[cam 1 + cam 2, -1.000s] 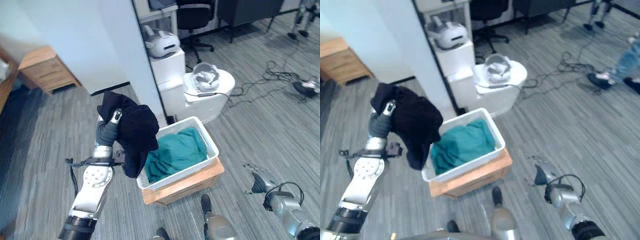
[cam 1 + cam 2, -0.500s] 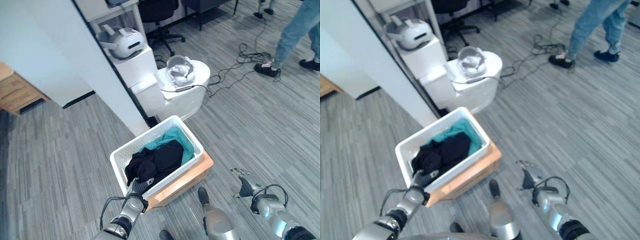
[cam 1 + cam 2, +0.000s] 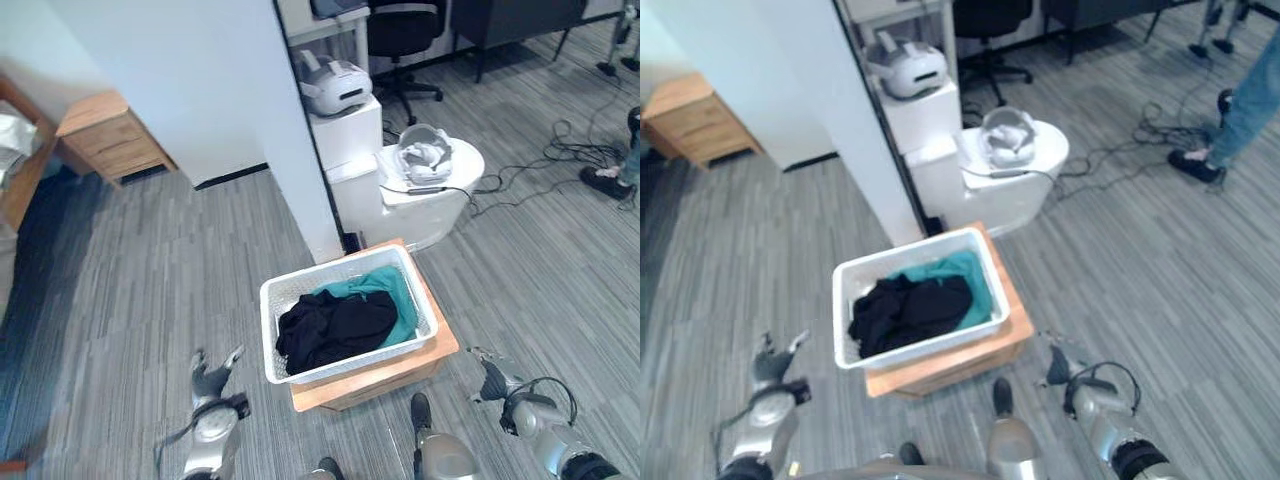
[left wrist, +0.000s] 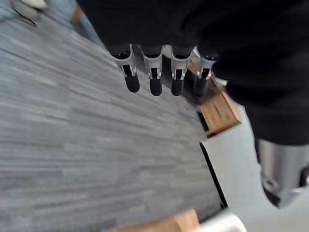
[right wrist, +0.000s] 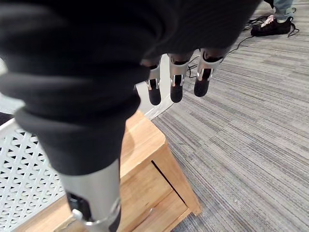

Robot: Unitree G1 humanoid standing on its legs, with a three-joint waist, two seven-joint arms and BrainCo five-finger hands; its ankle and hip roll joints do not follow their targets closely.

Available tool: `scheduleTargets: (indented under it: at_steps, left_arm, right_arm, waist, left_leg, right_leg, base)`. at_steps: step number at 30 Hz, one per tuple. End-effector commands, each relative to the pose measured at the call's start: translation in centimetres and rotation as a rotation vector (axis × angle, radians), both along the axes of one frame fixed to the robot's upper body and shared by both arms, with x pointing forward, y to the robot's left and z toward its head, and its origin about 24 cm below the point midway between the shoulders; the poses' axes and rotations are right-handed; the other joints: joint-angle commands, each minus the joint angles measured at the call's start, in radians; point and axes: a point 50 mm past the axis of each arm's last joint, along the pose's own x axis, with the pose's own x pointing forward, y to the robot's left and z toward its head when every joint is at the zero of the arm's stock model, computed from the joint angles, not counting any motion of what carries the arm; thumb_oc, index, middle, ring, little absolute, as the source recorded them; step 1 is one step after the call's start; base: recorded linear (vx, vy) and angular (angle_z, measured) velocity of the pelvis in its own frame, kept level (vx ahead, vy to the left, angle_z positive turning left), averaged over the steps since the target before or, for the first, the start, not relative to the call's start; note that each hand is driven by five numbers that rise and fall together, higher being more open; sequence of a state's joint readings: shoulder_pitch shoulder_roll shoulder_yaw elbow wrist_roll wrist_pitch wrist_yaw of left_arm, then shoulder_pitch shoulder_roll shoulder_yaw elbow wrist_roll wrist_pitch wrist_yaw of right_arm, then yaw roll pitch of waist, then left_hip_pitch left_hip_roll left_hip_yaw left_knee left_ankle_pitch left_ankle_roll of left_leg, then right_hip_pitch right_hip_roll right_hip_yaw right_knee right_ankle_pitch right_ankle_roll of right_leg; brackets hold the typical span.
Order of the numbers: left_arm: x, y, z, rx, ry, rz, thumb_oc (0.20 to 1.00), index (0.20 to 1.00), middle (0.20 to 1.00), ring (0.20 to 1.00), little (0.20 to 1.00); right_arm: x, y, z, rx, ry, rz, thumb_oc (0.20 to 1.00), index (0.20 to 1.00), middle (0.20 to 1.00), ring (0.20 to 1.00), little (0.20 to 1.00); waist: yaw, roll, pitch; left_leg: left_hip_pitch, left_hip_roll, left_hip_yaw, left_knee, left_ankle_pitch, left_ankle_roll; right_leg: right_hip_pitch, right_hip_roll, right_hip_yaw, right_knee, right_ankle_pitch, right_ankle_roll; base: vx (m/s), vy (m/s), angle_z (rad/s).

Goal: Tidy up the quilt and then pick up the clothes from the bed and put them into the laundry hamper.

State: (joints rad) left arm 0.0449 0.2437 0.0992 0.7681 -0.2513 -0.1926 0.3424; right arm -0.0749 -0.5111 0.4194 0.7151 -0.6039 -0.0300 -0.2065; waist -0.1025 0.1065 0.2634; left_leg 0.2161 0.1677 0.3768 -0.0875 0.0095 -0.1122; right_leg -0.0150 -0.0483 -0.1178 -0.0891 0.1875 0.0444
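Observation:
The white lattice laundry hamper [image 3: 268, 335] stands on a low wooden drawer unit on the grey floor. A crumpled black garment [image 3: 335, 328] lies in it on top of a teal garment [image 3: 392, 292]. My left hand [image 3: 213, 376] hangs low to the left of the hamper, apart from it, and its straight fingers [image 4: 152, 79] hold nothing. My right hand [image 3: 491, 371] hangs low to the right of the drawer unit. Its fingers [image 5: 176, 83] are relaxed and empty beside the drawer unit.
A white wall corner [image 3: 300, 150] rises behind the hamper. Beyond it stand a white cabinet [image 3: 345, 125] and a round white stool [image 3: 425, 195], each bearing a headset. A wooden drawer unit [image 3: 105, 135] is far left. Cables and a person's legs [image 3: 1250, 95] are at right.
The black garment that my left hand held above the hamper now lies in the hamper. The left hand has let go and dropped low beside it. The camera has shifted.

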Motion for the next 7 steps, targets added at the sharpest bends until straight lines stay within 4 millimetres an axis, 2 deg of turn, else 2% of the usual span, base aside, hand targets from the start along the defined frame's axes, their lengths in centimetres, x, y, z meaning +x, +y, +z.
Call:
scheduleTargets:
  at_steps: [1, 2, 3, 4, 5, 7]
  left_arm:
    - [-1.9, 2.4, -0.8, 0.031, 0.108, 0.034, 1.0, 1.0, 1.0, 1.0, 1.0]
    - [-1.9, 2.5, -0.8, 0.03, 0.107, 0.034, 1.0, 1.0, 1.0, 1.0, 1.0]
    - [-4.2, 1.9, -2.7, -0.028, 0.228, 0.046, 1.0, 1.0, 1.0, 1.0, 1.0]
    - [-4.1, 1.9, -2.7, -0.028, 0.228, 0.046, 1.0, 1.0, 1.0, 1.0, 1.0]
    - [-5.8, 1.3, -3.9, -0.043, 0.33, 0.031, 1.0, 1.0, 1.0, 1.0, 1.0]
    - [-7.7, 0.4, -5.2, -0.071, 0.453, -0.019, 1.0, 1.0, 1.0, 1.0, 1.0]
  right_arm:
    - [0.3, 2.0, -1.1, 0.092, 0.014, -0.059, 1.0, 1.0, 1.0, 1.0, 1.0]
    - [0.3, 2.0, -1.1, 0.092, 0.014, -0.059, 1.0, 1.0, 1.0, 1.0, 1.0]
    - [0.0, 1.8, -1.8, 0.108, 0.049, -0.107, 1.0, 1.0, 1.0, 1.0, 1.0]
    - [0.0, 1.9, -1.8, 0.108, 0.049, -0.107, 1.0, 1.0, 1.0, 1.0, 1.0]
    - [-0.5, 1.8, -2.4, 0.134, 0.076, -0.161, 1.0, 1.0, 1.0, 1.0, 1.0]
    - [-1.0, 1.8, -3.1, 0.158, 0.114, -0.216, 1.0, 1.0, 1.0, 1.0, 1.0]
  waist:
    - [0.024, -0.073, -0.041]
    - [0.024, -0.073, -0.041]
    - [0.028, -0.074, -0.044]
    - [0.028, -0.074, -0.044]
    - [0.03, -0.074, -0.046]
    - [0.029, -0.075, -0.051]
  left_leg:
    - [-0.043, 0.02, -0.026, 0.0, 0.014, -0.038]
    - [-0.044, 0.02, -0.027, 0.0, 0.014, -0.038]
    - [-0.043, 0.018, -0.03, 0.0, 0.013, -0.036]
    - [-0.044, 0.018, -0.03, 0.0, 0.013, -0.036]
    - [-0.042, 0.016, -0.031, 0.0, 0.011, -0.034]
    - [-0.042, 0.014, -0.032, 0.0, 0.009, -0.032]
  right_leg:
    - [0.121, -0.088, 0.019, 0.016, -0.235, 0.112]
    - [0.12, -0.088, 0.018, 0.016, -0.235, 0.113]
    - [0.122, -0.089, 0.017, 0.016, -0.235, 0.113]
    - [0.12, -0.089, 0.017, 0.016, -0.235, 0.113]
    - [0.123, -0.09, 0.018, 0.016, -0.234, 0.114]
    - [0.122, -0.091, 0.018, 0.016, -0.233, 0.114]
  base:
    - [-0.01, 0.001, 0.19]
    - [-0.01, 0.009, 0.13]
    - [0.0, 0.008, 0.03]
    - [0.0, 0.0, 0.0]
    - [0.0, 0.02, 0.04]
    - [0.0, 0.01, 0.02]
